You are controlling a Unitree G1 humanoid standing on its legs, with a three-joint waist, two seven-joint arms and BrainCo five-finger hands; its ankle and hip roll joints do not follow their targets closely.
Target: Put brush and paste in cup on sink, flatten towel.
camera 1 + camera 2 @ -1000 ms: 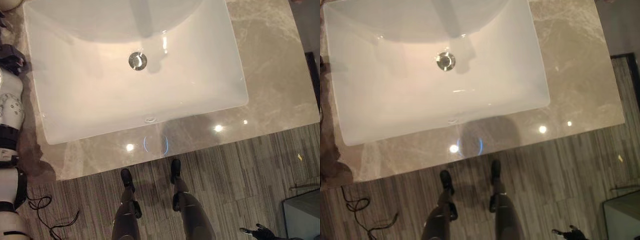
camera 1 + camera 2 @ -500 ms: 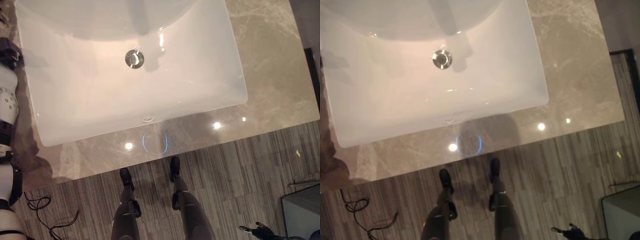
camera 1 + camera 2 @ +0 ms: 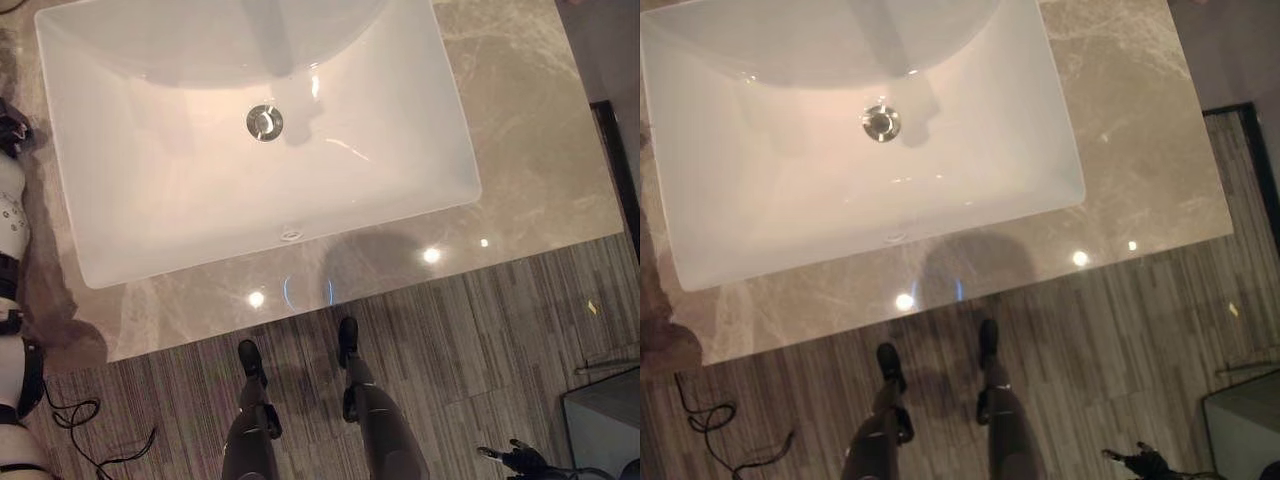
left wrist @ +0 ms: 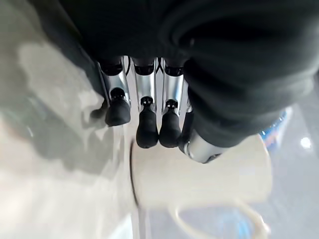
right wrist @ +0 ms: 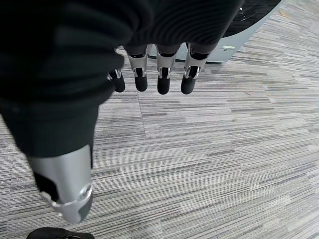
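Your left hand's fingers (image 4: 147, 130) point level at the cream cup (image 4: 199, 181), empty. Your right hand (image 5: 158, 74) dangles open over the floor. The head camera has shifted slightly across the sink (image 3: 120, 270); brush, paste and towel await.

Sink (image 3: 150, 240) basin bare; desk (image 3: 530, 150) right of it bare. Cup (image 4: 199, 174) just beyond left robot hand (image 4: 149, 124) fingertips. Right robot hand (image 5: 149, 74) over floor (image 5: 224, 149).

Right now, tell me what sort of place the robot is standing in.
Likely a bathroom or washroom mock-up: a white rectangular sink basin with a metal drain is set into a marble-look counter. The striped carpet-like floor suggests a lab or showroom rather than a home.
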